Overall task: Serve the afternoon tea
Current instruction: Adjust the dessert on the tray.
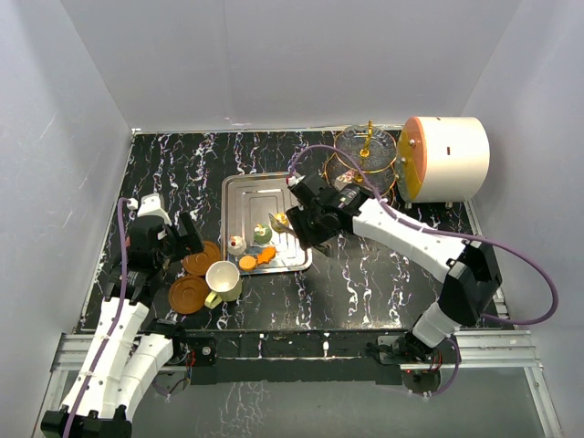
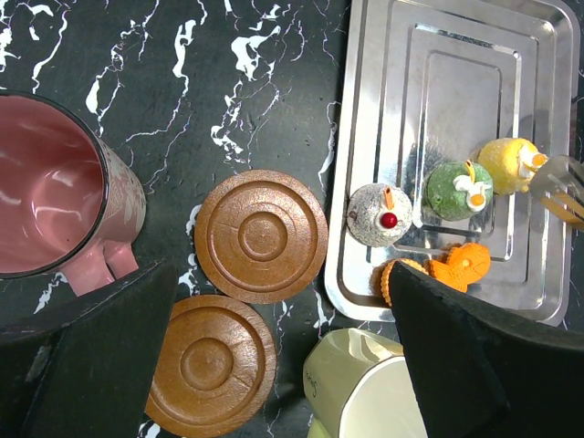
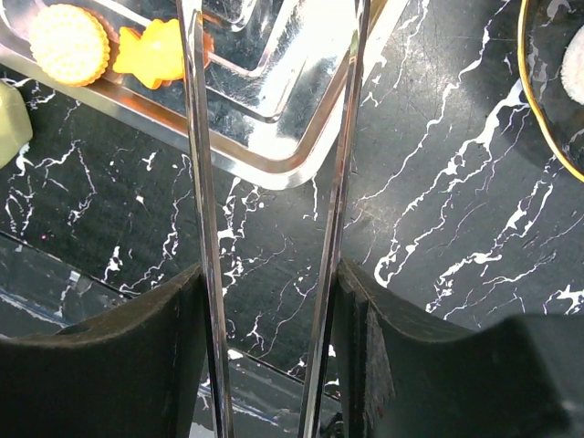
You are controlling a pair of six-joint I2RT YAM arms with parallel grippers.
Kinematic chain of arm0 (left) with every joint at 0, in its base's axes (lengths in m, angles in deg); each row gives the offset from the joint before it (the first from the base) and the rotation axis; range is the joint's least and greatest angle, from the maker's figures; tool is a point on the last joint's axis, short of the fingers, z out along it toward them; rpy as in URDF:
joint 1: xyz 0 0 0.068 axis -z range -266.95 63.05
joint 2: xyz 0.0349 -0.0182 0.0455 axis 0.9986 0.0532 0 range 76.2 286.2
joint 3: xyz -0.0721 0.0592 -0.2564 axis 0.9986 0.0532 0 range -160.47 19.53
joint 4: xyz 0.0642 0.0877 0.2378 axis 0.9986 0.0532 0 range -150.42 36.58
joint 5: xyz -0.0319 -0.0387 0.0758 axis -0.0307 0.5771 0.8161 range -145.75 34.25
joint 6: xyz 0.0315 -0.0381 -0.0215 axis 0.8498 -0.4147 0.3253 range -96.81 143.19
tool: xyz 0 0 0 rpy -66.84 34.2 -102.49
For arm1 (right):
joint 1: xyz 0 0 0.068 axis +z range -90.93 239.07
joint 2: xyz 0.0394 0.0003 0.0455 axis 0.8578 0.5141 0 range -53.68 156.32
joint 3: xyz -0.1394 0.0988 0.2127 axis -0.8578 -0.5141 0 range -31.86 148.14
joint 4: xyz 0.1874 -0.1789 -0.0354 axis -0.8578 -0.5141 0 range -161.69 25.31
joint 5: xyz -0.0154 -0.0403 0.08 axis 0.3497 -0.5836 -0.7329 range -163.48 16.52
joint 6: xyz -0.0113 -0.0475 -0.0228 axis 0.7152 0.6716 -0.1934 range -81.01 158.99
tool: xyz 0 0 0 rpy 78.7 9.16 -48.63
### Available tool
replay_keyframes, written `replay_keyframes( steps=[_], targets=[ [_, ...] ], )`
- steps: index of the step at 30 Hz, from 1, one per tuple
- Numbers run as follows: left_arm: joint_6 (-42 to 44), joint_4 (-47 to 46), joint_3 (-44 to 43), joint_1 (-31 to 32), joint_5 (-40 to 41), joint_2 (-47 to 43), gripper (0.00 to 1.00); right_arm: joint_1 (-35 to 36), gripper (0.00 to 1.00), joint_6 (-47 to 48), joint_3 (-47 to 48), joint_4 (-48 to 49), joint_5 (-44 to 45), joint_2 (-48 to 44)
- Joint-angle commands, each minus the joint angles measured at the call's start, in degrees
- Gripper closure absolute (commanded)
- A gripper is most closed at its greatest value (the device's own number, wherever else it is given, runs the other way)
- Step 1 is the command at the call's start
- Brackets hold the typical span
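Top external view: R gripper, clamped on steel tongs w/ blades part-squeezed, reaches over the steel tray at frame centre. Left wrist view shows the tong tips at its right edge, just beside the yellow cake; contact unclear, tips appear empty. Green cake, white cake & orange cakes lie nearby on the tray. L gripper, jaws fully apart & empty, hovers lower left above two brown saucers; pink cup & cream cup stand beside them. Three-tier stand sits upper right. Step looks like cake pickup; next move calls for closing the tongs round the yellow cake, then lifting it to the stand.
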Motion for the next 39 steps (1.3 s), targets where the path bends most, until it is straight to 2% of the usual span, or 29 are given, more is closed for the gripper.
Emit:
replay_keyframes(
  steps=[1, 20, 23, 27, 32, 39],
  targets=[
    [0.2, 0.3, -0.6, 0.1, 0.9, -0.1, 0.01, 0.2, 0.51, 1.2, 2.6, 2.5, 1.5, 1.8],
    [0.2, 0.3, -0.6, 0.1, 0.8, 0.6, 0.01, 0.2, 0.54, 3.1, 5.7, 2.7, 3.4, 8.9],
    [0.2, 0.2, -0.6, 0.1, 0.8, 0.6, 0.01, 0.2, 0.59, 3.2, 6.3, 2.5, 3.7, 9.3],
    [0.2, 0.2, -0.6, 0.1, 0.8, 0.7, 0.01, 0.2, 0.63, 3.1, 5.6, 3.2, 4.1, 8.0],
    [0.2, 0.2, -0.7, 0.1, 0.7, 0.7, 0.01, 0.2, 0.73, 2.0, 4.5, 2.6, 4.7, 4.8],
    [0.2, 0.2, -0.6, 0.1, 0.5, 1.0, 0.01, 0.2, 0.76, 0.7, 2.2, 1.9, 3.9, -2.0]
  ],
)
